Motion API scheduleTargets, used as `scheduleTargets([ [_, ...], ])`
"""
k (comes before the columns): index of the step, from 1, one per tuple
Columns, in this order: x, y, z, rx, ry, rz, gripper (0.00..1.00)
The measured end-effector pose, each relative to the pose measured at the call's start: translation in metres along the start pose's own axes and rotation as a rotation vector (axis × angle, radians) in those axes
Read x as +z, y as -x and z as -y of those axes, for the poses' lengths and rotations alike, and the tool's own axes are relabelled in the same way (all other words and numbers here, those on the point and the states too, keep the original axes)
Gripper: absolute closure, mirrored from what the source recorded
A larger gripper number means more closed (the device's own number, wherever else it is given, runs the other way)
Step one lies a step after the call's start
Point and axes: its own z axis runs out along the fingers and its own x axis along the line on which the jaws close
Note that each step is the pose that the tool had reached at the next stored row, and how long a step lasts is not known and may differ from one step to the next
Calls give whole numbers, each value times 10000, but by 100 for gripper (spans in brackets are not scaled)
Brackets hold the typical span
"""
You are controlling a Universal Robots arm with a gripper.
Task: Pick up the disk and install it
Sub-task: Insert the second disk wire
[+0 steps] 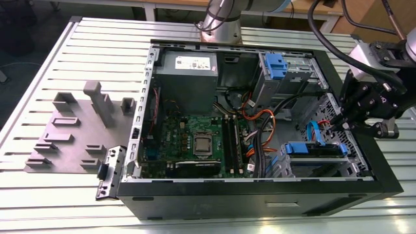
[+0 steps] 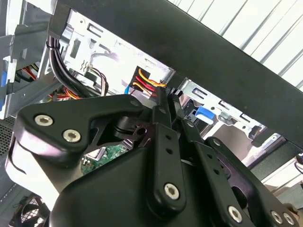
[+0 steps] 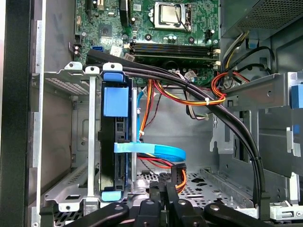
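hand together over the drive bay
the black robot hand point(image 1: 338, 124), fingers nearly closed, hangs beside the blue-railed silver metal disk point(image 3: 115, 142) seated in its cage; loose blue flat cable point(image 3: 156, 150) might snag.

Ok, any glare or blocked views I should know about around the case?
Exterior view: bright glare washes out the slatted table beside the computer case. Second wrist view: the gripper body blocks most of the frame, with blown-out white behind. First wrist view: evenly lit, the disk in its bay reads clearly.
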Motion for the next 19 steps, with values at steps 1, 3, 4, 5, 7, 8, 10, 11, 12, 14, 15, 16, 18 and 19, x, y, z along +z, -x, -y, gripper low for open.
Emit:
scheduleTargets([
  [1, -9, 1, 0, 0, 0, -1, 84],
  [3, -39, 5, -2, 0, 0, 2, 84],
  [4, -56, 7, -3, 0, 0, 2, 84],
  [5, -71, 8, -3, -1, 0, 1, 84],
  [7, -85, 9, -4, 0, 1, 9, 84],
  [8, -85, 9, -4, -1, -1, 11, 84],
  [10, -85, 10, -5, -2, -2, 11, 84],
  [11, -86, 10, -8, -1, -3, 10, 84],
  [12, -86, 9, -10, -1, -3, 10, 84],
  [14, -86, 9, -20, 0, -3, 8, 84],
  [15, -86, 9, -24, -1, -3, 9, 84],
  [16, -85, 9, -29, -1, -3, 10, 84],
  [18, -86, 3, -36, -2, -4, 7, 84],
  [19, -86, -3, -40, -2, -5, 10, 84],
])
